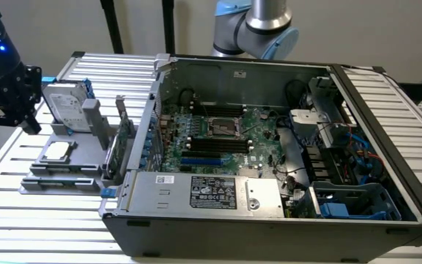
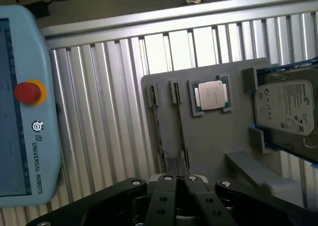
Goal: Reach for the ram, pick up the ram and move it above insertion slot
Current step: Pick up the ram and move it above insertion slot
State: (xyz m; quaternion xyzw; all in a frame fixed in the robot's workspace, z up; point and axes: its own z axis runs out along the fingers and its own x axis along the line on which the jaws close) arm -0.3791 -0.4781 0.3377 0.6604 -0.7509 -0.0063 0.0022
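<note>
Jaws status: in the wrist view you see the black jaws pressed together, gripping nothing. They hang over the flat grey plastic fixture tray [image 2: 213,136], at the end away from the processor chip, between the ends of its two narrow rails.

Ram location: the long thin ram stick [image 2: 157,131] sits on edge in one rail and reads as a slim dark line. The jaws are clear of it.

Beside the rails' other ends, the square silver processor chip [image 2: 211,95] lies in its pocket. The silver hard drive [image 2: 285,109] overhangs the tray's edge.

You have a bare band of slatted metal worktop [image 2: 99,112] between the tray's edge and the light-blue teach pendant [image 2: 30,112].

In the exterior view, the tray stands just beside the open grey computer case [image 1: 270,234], on the exterior view's left.
</note>
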